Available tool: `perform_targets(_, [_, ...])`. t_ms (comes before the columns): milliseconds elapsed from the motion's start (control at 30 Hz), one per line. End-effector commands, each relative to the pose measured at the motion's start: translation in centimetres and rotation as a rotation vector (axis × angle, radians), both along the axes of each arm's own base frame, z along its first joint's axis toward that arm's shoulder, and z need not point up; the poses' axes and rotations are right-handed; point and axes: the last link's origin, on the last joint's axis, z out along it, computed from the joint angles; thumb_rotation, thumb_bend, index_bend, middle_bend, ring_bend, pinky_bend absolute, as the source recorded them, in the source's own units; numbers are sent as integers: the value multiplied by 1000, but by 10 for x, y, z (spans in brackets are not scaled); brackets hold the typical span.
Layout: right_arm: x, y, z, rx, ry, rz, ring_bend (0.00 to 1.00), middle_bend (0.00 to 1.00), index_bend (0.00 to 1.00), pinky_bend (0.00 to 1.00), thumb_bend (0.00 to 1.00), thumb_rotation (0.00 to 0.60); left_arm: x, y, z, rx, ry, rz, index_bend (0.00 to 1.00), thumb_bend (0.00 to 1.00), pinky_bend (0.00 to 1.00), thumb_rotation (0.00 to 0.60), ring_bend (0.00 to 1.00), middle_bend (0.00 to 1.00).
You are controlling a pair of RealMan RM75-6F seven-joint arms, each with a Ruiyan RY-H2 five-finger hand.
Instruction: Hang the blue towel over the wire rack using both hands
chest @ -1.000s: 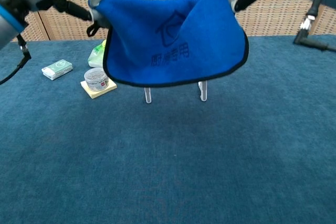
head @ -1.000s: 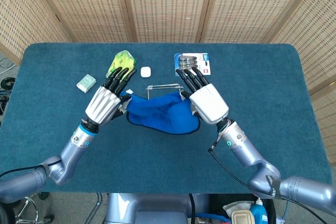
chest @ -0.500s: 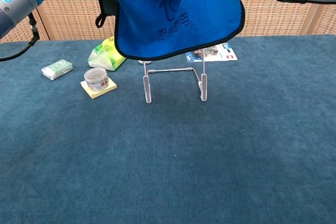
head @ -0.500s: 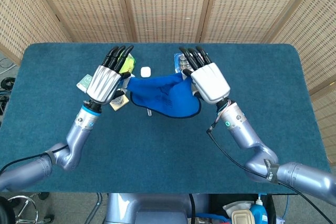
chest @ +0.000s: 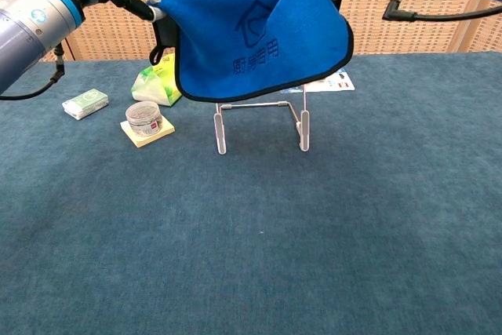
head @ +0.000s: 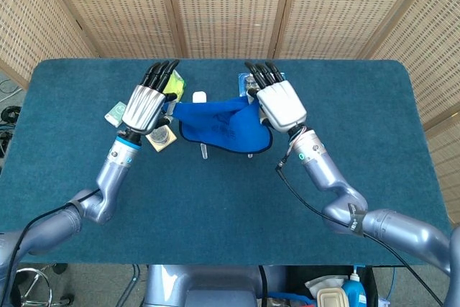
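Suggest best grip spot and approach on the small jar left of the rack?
Judging by its pose, grip the jar around its round side wall, coming from above. It stands upright on a yellow pad, lid up. The left hand, holding the blue towel, is nearest.

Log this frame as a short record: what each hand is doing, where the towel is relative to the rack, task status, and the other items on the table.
left hand: holds the towel's left top corner
right hand: holds the towel's right top corner
towel: blue, spread between both hands, hanging in the air
rack: wire, upright on the table, partly behind the towel
contact towel-rack: cannot tell; the hem hangs at about bar height
task status: towel not yet draped over the rack
other items: small jar on a yellow pad, green packet, small box, card pack
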Motion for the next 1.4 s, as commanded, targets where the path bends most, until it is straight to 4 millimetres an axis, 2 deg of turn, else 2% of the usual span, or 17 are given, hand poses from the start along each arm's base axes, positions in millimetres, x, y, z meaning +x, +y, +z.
perform_targets(33, [-3,-6,-11,18,9,-14,0,0,607,0,592,600,-1,4,-6,-14,-5,18,775,403,56,600,0,0])
perform_targets(267, [-15,-20,-23,30,34,-42,0,0,606,0,593,600,-6,10,-17,-29,32,35,764,404,55,600,0,0])
perform_targets(667, [-41,-23,-39,57,77,-74,0,0,603,0,593,600,-9,10,-32,-51,59,56,756,404,52,600,0,0])
perform_targets(1100, [-48,-22,-43,66,76,-84,0,0,579,0,591,600,-20,9,-41,-75,67,99,742,404,50,600,0,0])
perform_targets(1167, [-49,-23,-43,64,75,-88,0,0,541,0,580,600,-22,10,-41,-77,65,106,718,404,50,600,0,0])
perform_targets(1200, [-50,-23,-43,64,74,-91,0,0,488,0,564,600,-22,10,-41,-77,63,109,692,404,50,600,0,0])
perform_targets(1267, [-51,-22,-42,66,73,-94,0,0,331,0,504,600,-23,10,-41,-77,62,112,649,403,49,600,0,0])
perform_targets(1333, [-52,-23,-41,66,67,-100,0,0,115,0,392,600,-24,11,-41,-74,64,113,604,403,49,600,0,0])
perform_targets(1400, [-53,-23,-41,62,63,-101,0,0,22,0,326,600,-24,11,-41,-72,62,115,523,404,49,600,0,0])
